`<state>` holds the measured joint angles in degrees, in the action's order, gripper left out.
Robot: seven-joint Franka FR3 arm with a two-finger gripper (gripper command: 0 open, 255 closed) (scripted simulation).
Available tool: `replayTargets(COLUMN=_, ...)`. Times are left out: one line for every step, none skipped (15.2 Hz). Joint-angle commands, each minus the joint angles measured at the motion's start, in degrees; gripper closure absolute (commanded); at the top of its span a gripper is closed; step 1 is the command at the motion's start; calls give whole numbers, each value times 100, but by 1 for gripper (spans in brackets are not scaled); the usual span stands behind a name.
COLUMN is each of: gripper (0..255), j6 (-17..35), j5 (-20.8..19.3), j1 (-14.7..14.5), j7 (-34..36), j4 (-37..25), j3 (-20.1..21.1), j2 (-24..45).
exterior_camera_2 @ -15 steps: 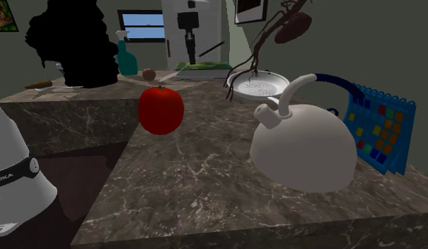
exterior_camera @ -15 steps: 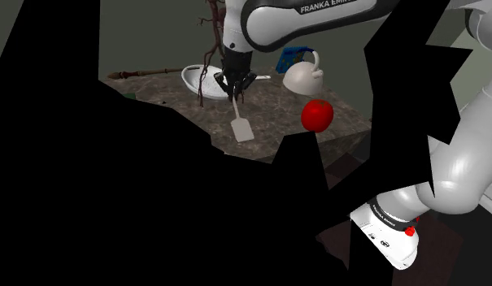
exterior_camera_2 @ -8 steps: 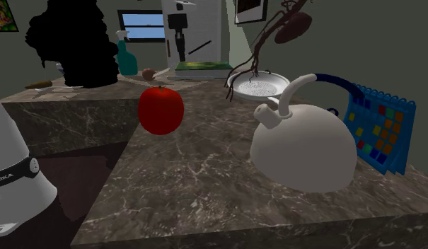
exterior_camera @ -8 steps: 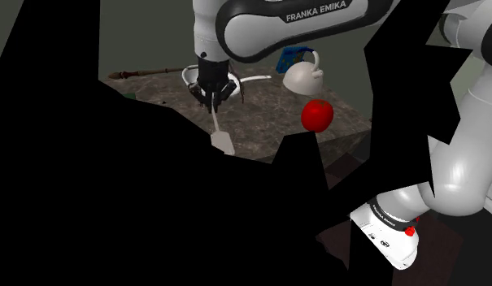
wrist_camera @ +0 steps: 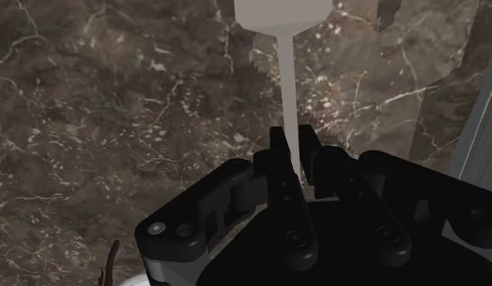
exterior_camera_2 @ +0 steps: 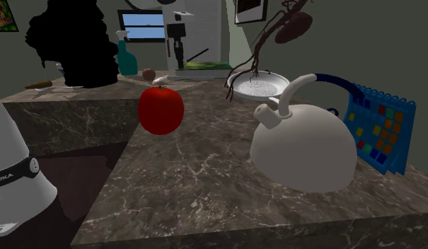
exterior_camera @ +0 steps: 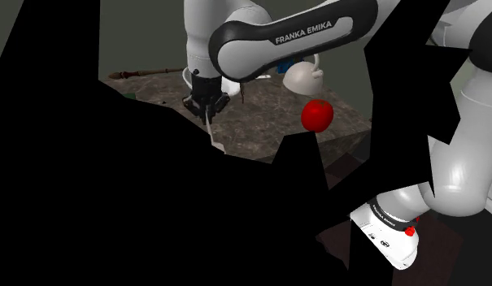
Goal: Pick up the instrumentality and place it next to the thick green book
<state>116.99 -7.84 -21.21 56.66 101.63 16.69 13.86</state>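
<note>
In the shoulder view the gripper (exterior_camera: 207, 104) is clamped on a white spatula (exterior_camera: 215, 136), which hangs below it with the blade down. In the second exterior view the green book (exterior_camera_2: 205, 66) lies just beside the gripper and lower. In the wrist view the spatula's handle runs straight out from the fingertips, with its blade at the far end above the marble surface (wrist_camera: 114, 122).

Dark veined marble countertop (exterior_camera_2: 205, 177), another marble counter (exterior_camera_2: 56, 117) at second exterior view's left, dark brownish floor (exterior_camera_2: 85, 177) between. Grey-green wall (exterior_camera_2: 346, 42), window (exterior_camera_2: 143, 25) showing blue sky, framed picture (exterior_camera_2: 249, 8) up high. Jagged black area (exterior_camera: 114, 203) across shoulder view's left.
</note>
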Motion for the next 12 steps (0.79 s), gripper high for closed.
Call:
replayTargets(gripper=255, j6=128, j5=-27, j1=-9, j7=28, j4=69, j3=-4, j2=59)
replayTargets(gripper=255, j6=196, j5=-39, j1=-11, j7=38, j4=115, j3=-8, j2=84)
replayTargets(gripper=255, j6=265, j5=-51, j1=-12, j7=49, j4=159, j3=-11, j2=110)
replayTargets(gripper=255, j6=332, j5=-64, j1=-14, j7=60, j4=201, j3=-16, j2=137)
replayTargets(gripper=255, j6=400, j5=-78, j1=-16, j7=72, j4=243, j3=-20, j2=165)
replayTargets(gripper=255, j6=467, j5=-92, j1=-19, j7=84, j4=283, j3=-24, j2=194)
replayTargets(gripper=255, j6=534, j5=-106, j1=-21, j7=96, j4=321, j3=-29, j2=224)
replayTargets(gripper=255, j6=601, j5=-121, j1=-24, j7=108, j4=358, j3=-34, j2=255)
replayTargets(gripper=255, j6=667, j5=-137, j1=-27, j7=121, j4=394, j3=-39, j2=287)
replayTargets(gripper=255, j6=732, j5=-153, j1=-30, j7=134, j4=429, j3=-44, j2=320)
replayTargets(gripper=255, j6=798, j5=-169, j1=-33, j7=147, j4=462, j3=-50, j2=354)
replayTargets(gripper=255, j6=863, j5=-186, j1=-37, j7=160, j4=494, j3=-56, j2=390)
